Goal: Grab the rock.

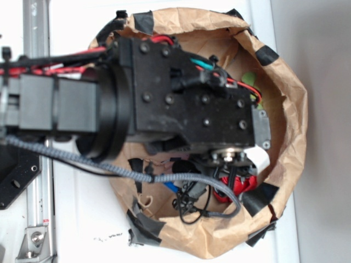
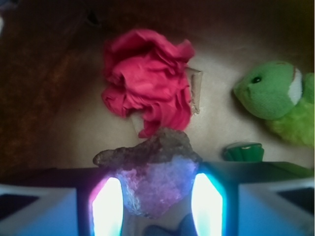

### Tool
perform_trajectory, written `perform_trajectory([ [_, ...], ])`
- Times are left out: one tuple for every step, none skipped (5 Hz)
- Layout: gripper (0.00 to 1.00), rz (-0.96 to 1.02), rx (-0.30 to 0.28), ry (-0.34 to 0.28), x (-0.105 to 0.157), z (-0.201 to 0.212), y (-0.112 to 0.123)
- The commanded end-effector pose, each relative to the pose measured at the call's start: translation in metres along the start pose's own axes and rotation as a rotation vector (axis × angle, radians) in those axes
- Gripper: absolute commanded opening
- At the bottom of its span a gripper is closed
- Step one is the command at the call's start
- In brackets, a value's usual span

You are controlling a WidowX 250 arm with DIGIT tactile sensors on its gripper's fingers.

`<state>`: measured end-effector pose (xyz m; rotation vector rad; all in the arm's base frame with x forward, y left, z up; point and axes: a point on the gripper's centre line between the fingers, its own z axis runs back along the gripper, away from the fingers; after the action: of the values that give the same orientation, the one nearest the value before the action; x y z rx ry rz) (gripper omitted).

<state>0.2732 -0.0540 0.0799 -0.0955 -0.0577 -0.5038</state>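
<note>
We have the gripper point(image 2: 157, 206) down in the paper bag point(image 1: 290, 109), fingers flanking the rock point(image 2: 152, 172), which lies just below the red ball point(image 2: 147, 81). Whether they pinch it yet, we cannot tell; lifting remains.

rough, matt rock point(image 2: 153, 169); wrinkled red paper-like ball point(image 2: 147, 81); fuzzy green plush toy point(image 2: 275, 96); creased brown paper bag point(image 1: 288, 93).

Exterior view bright, washed-out; wrist view dim, blurry, with glowing fingers point(image 2: 107, 206).
</note>
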Motion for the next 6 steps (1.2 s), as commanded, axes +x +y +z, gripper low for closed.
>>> perform_trajectory([
  [0.04,-0.055,-0.022,0.018,0.018,-0.030,-0.009],
  [1.00,-0.055,-0.013,0.033,0.014,-0.037,-0.009],
  [1.00,-0.056,0.005,0.014,0.007,-0.033,-0.011],
  [1.00,-0.047,0.016,-0.027,0.006,-0.031,-0.013],
  [1.00,-0.018,0.079,-0.127,0.012,-0.019,-0.016],
  [1.00,-0.017,0.095,-0.136,0.023,-0.024,-0.014],
])
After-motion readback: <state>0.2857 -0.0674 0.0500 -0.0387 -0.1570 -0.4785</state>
